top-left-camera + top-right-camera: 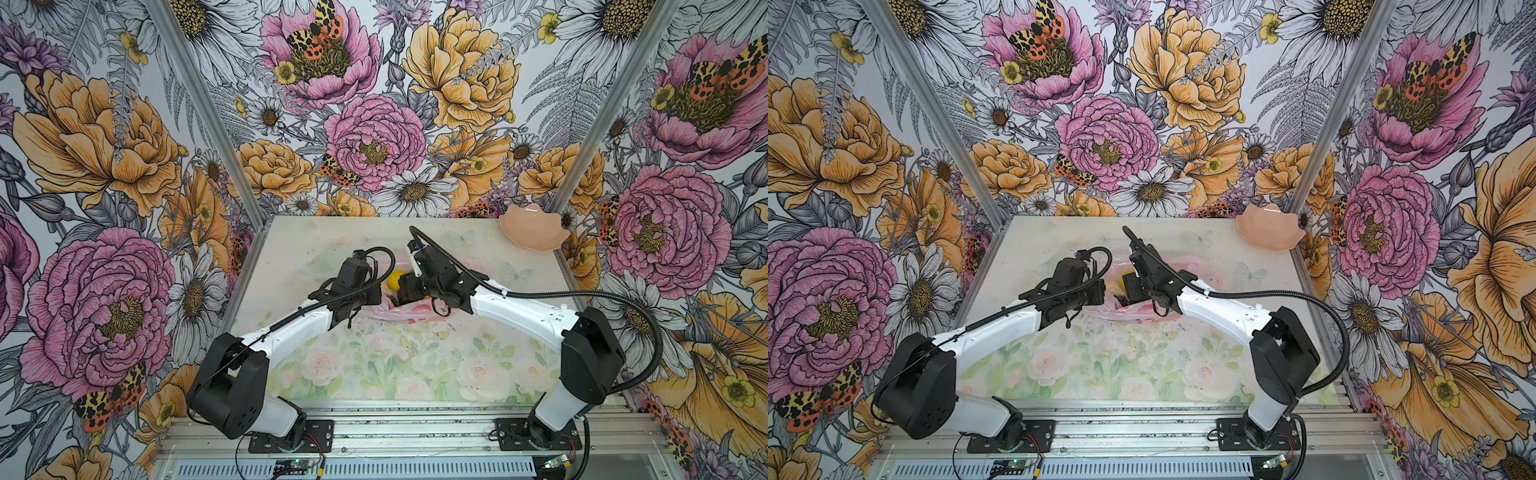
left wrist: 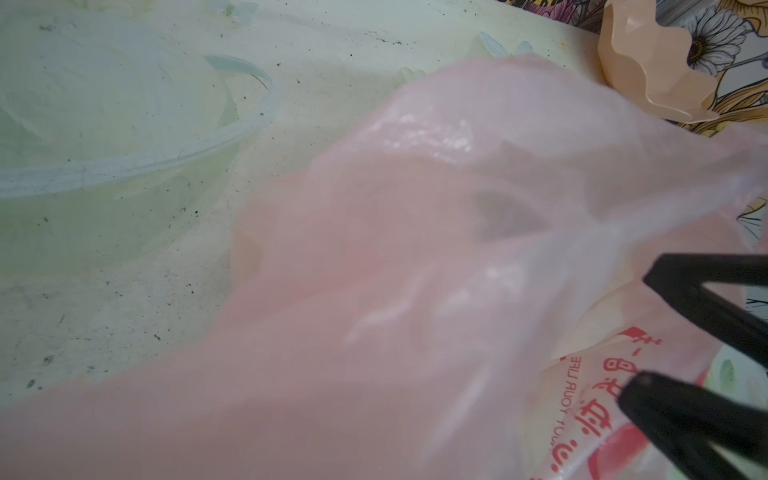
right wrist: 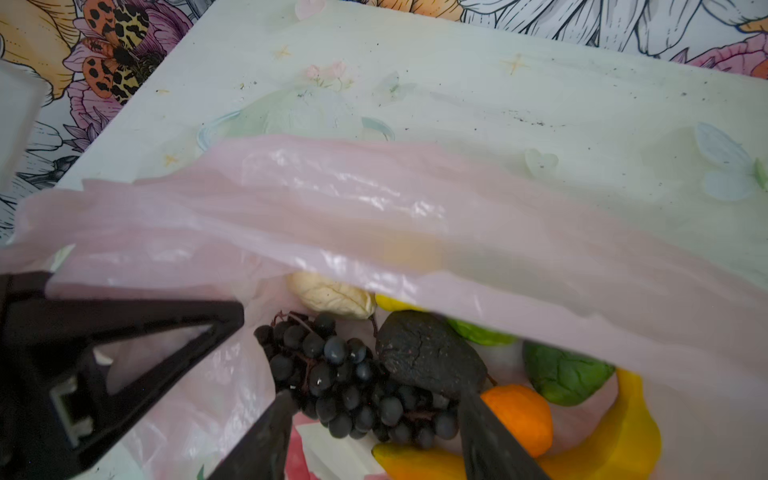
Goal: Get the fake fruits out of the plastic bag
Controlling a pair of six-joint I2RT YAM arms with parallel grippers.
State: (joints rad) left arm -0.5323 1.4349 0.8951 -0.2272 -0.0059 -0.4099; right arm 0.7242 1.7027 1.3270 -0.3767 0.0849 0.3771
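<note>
Pink plastic bag (image 3: 353, 199) pinched in my left gripper (image 3: 230, 313), my right gripper (image 3: 376, 399) spread over the grapes.
My left jaws are together on the bag's raised edge. My right jaws stand apart, one on each side of the dark grape bunch (image 3: 345, 374) inside the bag. The avocado (image 3: 428, 357) touches the bunch, with the orange (image 3: 519, 415), banana (image 3: 631, 436), a green fruit (image 3: 565, 374) and a cream lumpy piece (image 3: 332, 295) close around. In both top views the bag sits mid-bench (image 1: 374, 353), the peach bowl (image 1: 534, 232) well apart toward 2 o'clock.
</note>
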